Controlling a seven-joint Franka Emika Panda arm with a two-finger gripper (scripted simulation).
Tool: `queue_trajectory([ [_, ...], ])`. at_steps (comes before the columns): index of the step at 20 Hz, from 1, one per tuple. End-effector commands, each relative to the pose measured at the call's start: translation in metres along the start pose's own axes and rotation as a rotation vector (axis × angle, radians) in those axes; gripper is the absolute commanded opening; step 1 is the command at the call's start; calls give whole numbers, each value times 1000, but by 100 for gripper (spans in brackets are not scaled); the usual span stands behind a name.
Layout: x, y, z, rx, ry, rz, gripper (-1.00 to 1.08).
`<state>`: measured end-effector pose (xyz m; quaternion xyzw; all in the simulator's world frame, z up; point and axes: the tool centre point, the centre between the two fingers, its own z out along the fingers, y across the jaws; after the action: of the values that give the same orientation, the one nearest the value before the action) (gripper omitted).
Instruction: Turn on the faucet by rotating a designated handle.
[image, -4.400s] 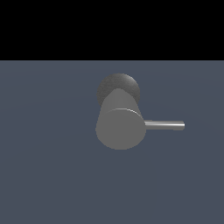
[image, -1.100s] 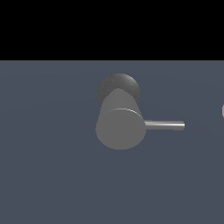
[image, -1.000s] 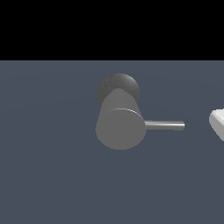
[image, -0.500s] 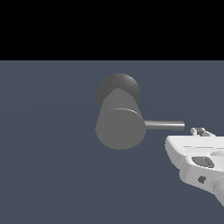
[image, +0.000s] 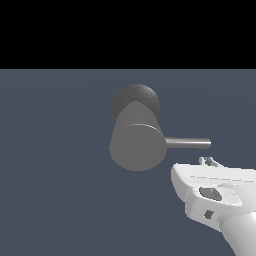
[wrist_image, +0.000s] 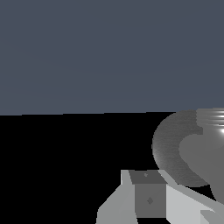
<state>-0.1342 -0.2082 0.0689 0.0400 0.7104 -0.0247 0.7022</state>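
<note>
Dark slate-blue ground (image: 55, 200) is filling most of the exterior view, with a flat black band lying across the top. My white arm is reaching in from the lower corner on the exterior view's right, and my hand (image: 210, 161) is sitting just below the far end of the handle, near it but not touching it as far as I can see. Only the small tips of my fingers (image: 205, 161) are peeking over the hand's body, so I cannot tell how far apart they are standing, and I am holding nothing that I can make out. The faucet (image: 136, 137) is standing in the middle of the scene, its thick grey cylinder pointing its flat round face toward the camera, with a darker rounded base behind it. The handle (image: 187, 143) is sticking straight out, level, toward the exterior view's right. In my wrist view, the faucet (wrist_image: 183, 148) is showing close beside a grey part of my hand.
</note>
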Motion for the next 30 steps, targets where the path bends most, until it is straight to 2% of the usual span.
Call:
queue_trajectory([
  [1,1,0,0,0,3,4,-100],
  [10,-7,26,6,-61,-12,-30,-100],
  [15,-7,26,6,-62,-12,-29,-100],
  [30,-58,23,5,-62,-12,-30,-100],
])
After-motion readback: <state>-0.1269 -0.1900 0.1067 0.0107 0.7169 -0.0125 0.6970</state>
